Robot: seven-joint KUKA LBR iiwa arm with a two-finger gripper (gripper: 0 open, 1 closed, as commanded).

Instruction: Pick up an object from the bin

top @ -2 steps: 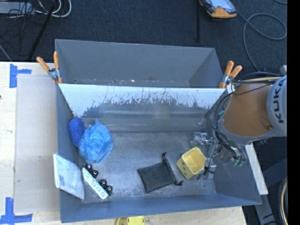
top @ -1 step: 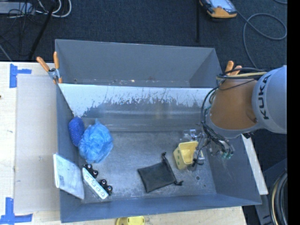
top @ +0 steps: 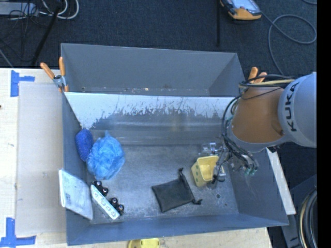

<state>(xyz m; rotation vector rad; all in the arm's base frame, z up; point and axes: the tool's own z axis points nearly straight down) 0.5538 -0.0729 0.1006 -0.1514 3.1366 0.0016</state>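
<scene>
My gripper (top: 219,170) is low over the right part of the bin floor, under the orange wrist cover. A small yellow blocky thing (top: 203,171) lies right against its left side, touching it; part of the thing is hidden by the gripper. A flat black pouch (top: 172,195) with a short strap lies on the floor just left of and below the yellow thing, apart from the gripper.
At the bin's left side lie a light-blue mesh puff (top: 106,157), a dark-blue oblong thing (top: 83,143), a white packet (top: 75,196) and a white strip with black knobs (top: 107,201). The arm comes in over the right wall.
</scene>
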